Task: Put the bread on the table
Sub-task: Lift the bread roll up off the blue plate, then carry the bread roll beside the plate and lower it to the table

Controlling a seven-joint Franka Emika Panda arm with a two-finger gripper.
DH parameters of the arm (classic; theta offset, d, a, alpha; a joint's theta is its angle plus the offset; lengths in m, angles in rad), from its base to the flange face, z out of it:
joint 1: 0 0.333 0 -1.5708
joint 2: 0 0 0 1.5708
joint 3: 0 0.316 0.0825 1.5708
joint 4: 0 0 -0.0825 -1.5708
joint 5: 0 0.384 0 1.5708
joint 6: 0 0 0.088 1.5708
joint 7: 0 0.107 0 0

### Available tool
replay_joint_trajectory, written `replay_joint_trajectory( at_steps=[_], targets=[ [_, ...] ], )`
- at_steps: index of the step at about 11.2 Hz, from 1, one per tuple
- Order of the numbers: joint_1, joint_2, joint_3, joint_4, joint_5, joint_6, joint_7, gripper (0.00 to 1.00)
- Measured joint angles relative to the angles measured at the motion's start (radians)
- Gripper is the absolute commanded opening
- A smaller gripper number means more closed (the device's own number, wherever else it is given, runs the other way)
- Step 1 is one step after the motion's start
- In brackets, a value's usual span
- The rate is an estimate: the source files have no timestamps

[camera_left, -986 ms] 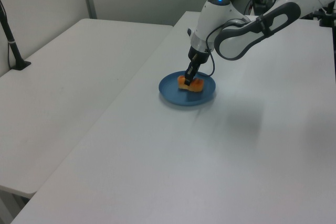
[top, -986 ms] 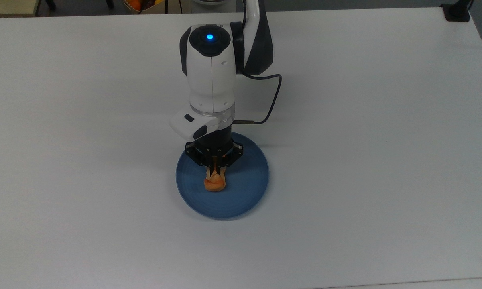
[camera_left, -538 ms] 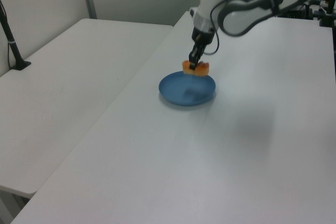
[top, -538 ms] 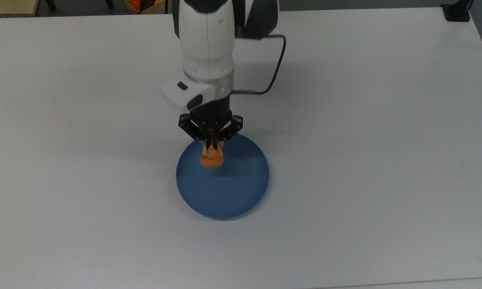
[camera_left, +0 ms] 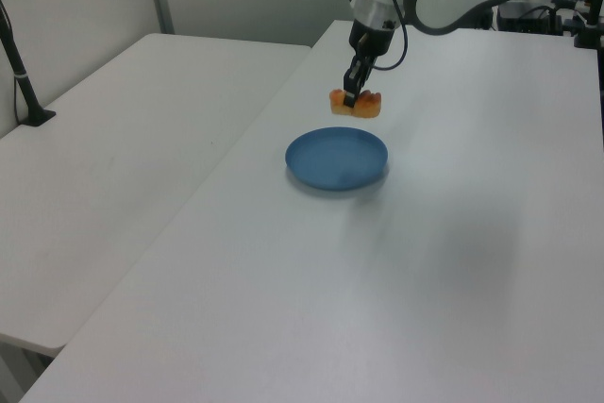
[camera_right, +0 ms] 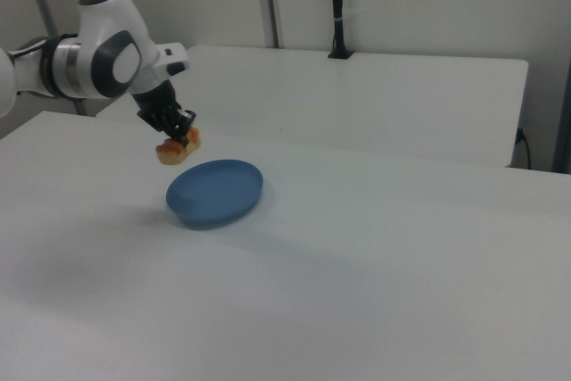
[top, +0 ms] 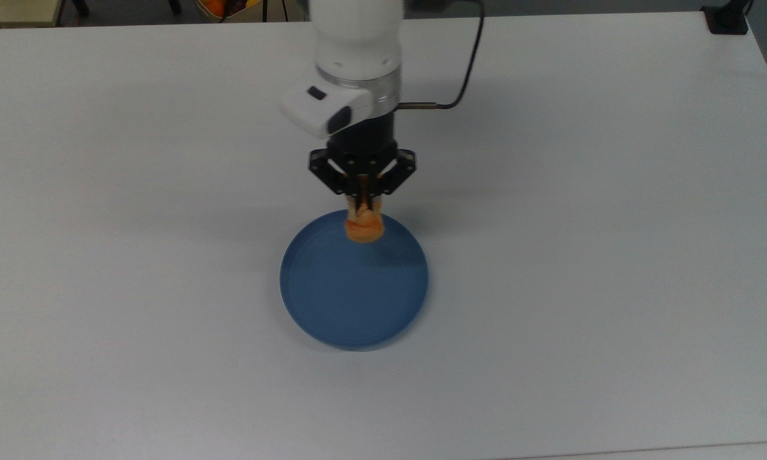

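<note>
Bread [top: 364, 227] now lifted off blue plate [top: 332, 306], clamped in gripper [top: 364, 206]. Next: carry over bare table [top: 613, 223], set down.

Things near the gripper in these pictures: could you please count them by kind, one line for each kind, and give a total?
Bread, held in the air by the gripper: 1
Blue plate, lying on the table with nothing on it: 1
Total: 2 things
</note>
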Motion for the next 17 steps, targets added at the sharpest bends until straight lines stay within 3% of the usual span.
replay_joint_trajectory(
  at_steps=[4, 13, 16, 17],
  targets=[
    [0.149, 0.009, 0.012, -0.003, -0.059, 0.000, 0.144, 0.09],
    [0.243, 0.194, 0.028, -0.012, -0.061, 0.343, 0.211, 0.11],
    [0.256, 0.247, 0.028, -0.003, -0.061, 0.366, 0.244, 0.21],
    [0.256, 0.259, 0.027, 0.003, -0.061, 0.366, 0.244, 0.32]
  ],
)
